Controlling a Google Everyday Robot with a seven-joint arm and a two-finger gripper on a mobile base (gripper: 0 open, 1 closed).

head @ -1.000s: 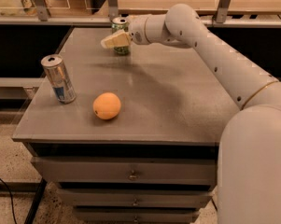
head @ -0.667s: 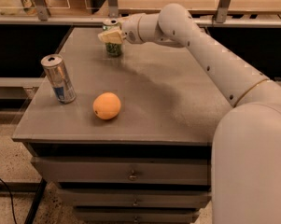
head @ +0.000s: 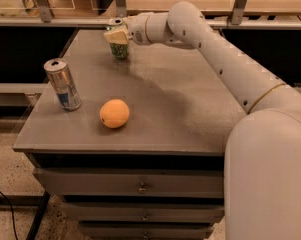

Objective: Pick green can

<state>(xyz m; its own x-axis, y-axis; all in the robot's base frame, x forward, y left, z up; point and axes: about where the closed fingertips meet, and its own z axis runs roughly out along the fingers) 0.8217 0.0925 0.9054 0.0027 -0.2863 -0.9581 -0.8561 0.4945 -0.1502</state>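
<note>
The green can, green with white swirls, stands upright near the back edge of the grey table. My gripper comes in from the right and is around the can's upper half. One beige finger lies across the can's front and hides part of it. The jaws are still closing on the can. The can's base looks to be at the table surface.
A tall slim silver can with a blue label stands near the table's left edge. An orange lies in front of the middle. My arm stretches across the right side of the table. Drawers are below the tabletop.
My gripper and the green can have shifted together a little to the left. The silver can and the orange have not moved.
</note>
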